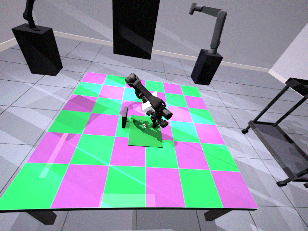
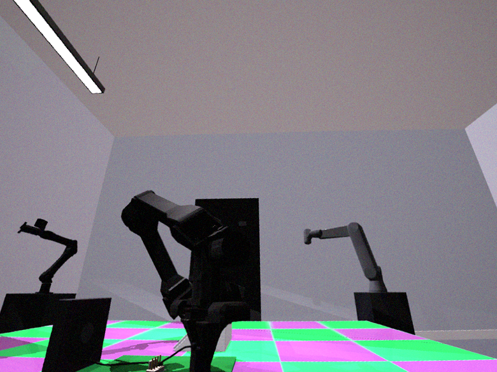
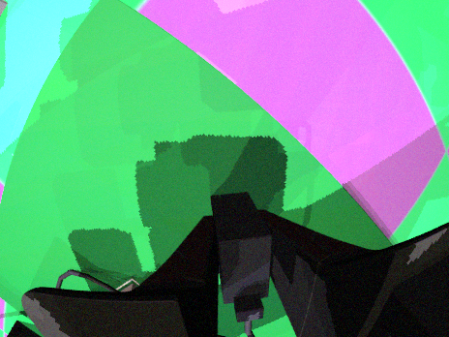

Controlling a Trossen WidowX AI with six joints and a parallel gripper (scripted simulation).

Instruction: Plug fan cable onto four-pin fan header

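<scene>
Grey tiled flooring and pale walls surround a table (image 1: 203, 189) covered in a green and magenta chequered pattern, on which a dark green board (image 1: 145, 140) lies flat near the middle. No container is seen on the table.

At the board's left edge a dark flat fan (image 1: 124, 116) stands upright, and its thin black cable (image 2: 120, 361) is seen running across the board toward the right. The four-pin fan header (image 2: 154, 365) is mounted on the board between the fan and the arm, its pins left bare. Just to the right of the header the gripper (image 2: 201, 367) is lowered to the board, its jaws clamped on the black plug (image 3: 242, 248), which is apart from the header.

The plug itself is shown only in the wrist view, where it is seen standing between the two dark fingers with the cable leaving its near end. In the exterior view the plug is hidden behind the closed fingers, while the header's pins are made out there more plainly than from the top. Only the top view shows a dark trolley (image 1: 281, 139) far to the right.
</scene>
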